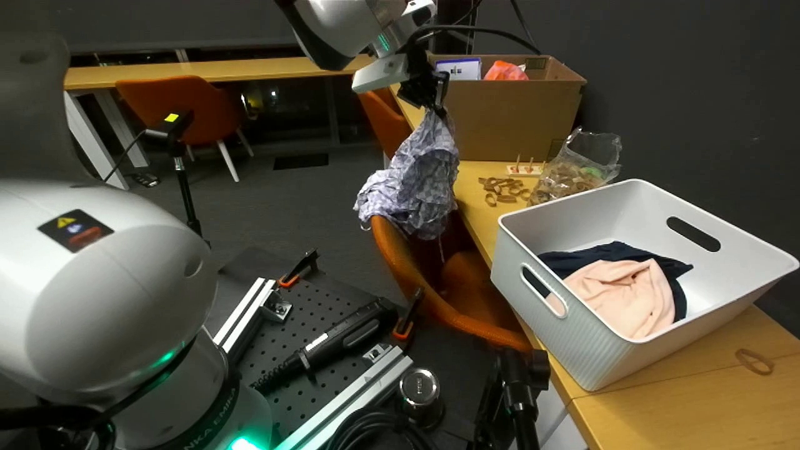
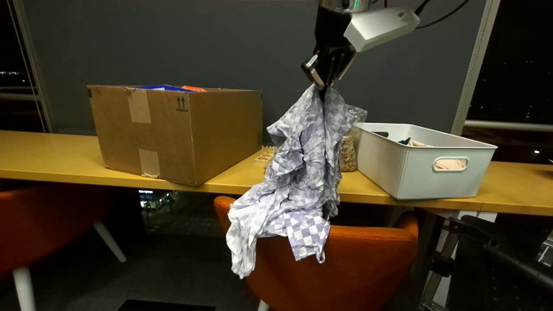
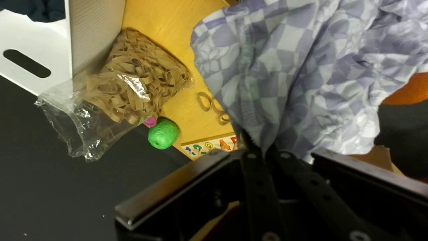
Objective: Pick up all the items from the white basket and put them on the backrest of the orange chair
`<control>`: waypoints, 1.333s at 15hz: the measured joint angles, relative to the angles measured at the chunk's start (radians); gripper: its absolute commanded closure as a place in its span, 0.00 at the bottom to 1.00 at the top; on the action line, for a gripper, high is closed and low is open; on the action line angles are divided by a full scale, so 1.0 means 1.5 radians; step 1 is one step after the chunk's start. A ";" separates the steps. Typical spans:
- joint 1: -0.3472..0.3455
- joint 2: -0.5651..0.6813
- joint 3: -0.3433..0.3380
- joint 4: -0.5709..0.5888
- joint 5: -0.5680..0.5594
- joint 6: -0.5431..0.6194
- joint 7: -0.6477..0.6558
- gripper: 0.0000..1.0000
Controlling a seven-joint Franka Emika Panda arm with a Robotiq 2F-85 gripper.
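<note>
White arm [image 1: 119, 294]; black hand [image 2: 324, 87]; green lights [image 1: 242, 444]

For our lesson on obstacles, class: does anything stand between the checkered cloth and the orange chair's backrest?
Nothing visible does: the claw holds the checkered cloth over the backrest, and the cloth's lower part hangs across it.

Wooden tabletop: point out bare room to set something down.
In an exterior view, the tabletop is bare at the near side of the white basket, around a lone rubber band; also, in an exterior view, left of the cardboard box. Crowded between box and basket: bag of rubber bands, loose bands, number board.
</note>
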 measured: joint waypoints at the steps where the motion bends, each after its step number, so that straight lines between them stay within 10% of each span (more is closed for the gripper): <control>1: 0.002 0.006 -0.002 0.000 -0.025 -0.011 0.018 0.99; 11: -0.071 0.010 -0.081 0.072 -0.190 -0.061 0.083 0.99; 20: -0.010 0.026 0.014 0.038 -0.030 -0.060 0.030 0.99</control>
